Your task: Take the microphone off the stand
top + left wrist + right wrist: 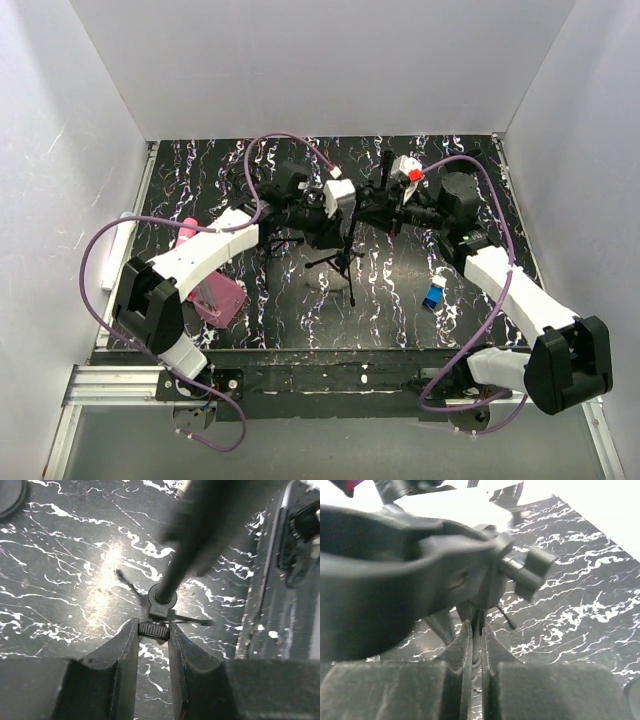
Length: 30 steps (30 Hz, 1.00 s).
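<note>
A black tripod microphone stand [345,255] stands mid-table. In the left wrist view my left gripper [153,631] is shut on the stand's knurled knob [154,629], just above the tripod legs, with the pole [175,570] rising past it. In the right wrist view my right gripper [476,630] is shut on the thin pole [477,625], just under the clip with its wing knob [530,572]. A large, blurred black body [375,580] in the clip looks like the microphone. From above, the left gripper [330,222] and the right gripper [368,208] meet at the stand.
A pink object [215,295] lies by the left arm and a small blue object [434,296] sits near the right arm. The black marbled mat [400,310] is ringed by white walls. Purple cables loop over both arms.
</note>
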Each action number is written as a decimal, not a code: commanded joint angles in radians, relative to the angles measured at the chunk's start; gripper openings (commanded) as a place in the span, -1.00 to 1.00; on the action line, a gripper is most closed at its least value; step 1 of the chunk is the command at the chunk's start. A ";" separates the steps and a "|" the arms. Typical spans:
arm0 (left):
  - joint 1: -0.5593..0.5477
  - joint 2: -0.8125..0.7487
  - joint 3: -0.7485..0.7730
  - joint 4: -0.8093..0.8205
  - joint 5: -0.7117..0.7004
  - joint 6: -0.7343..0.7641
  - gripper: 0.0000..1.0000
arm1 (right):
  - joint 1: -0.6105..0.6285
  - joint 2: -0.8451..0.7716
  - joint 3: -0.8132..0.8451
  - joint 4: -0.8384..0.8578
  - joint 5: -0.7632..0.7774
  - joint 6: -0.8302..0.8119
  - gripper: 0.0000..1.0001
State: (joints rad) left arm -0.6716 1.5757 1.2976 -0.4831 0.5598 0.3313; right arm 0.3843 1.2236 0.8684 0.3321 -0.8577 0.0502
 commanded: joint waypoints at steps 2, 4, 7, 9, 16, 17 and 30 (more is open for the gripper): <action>0.116 0.059 0.155 -0.063 0.144 -0.265 -1.00 | -0.009 -0.061 -0.028 -0.177 -0.106 -0.185 -0.97; 0.124 0.092 0.184 -0.066 0.190 -0.311 -1.00 | -0.009 -0.068 -0.028 -0.202 -0.115 -0.225 -0.97; 0.129 0.131 0.222 -0.090 0.235 -0.324 -1.00 | -0.010 -0.084 -0.032 -0.234 -0.129 -0.308 -0.97; 0.130 0.161 0.249 -0.123 0.268 -0.324 -1.00 | -0.010 -0.091 -0.043 -0.234 -0.130 -0.329 -0.97; 0.130 0.239 0.304 -0.183 0.377 -0.387 -1.00 | -0.010 -0.093 -0.092 -0.105 -0.104 -0.193 -0.97; 0.129 0.248 0.305 -0.183 0.384 -0.388 -1.00 | -0.010 -0.088 -0.103 -0.079 -0.098 -0.162 -0.97; 0.127 0.305 0.293 -0.035 0.407 -0.520 -1.00 | -0.001 0.071 -0.034 0.133 0.029 0.138 -0.61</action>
State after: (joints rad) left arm -0.5507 1.8900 1.5700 -0.6418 0.8928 -0.1013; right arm 0.3710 1.2621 0.7815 0.3779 -0.8558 0.0780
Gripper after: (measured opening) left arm 0.234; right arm 0.314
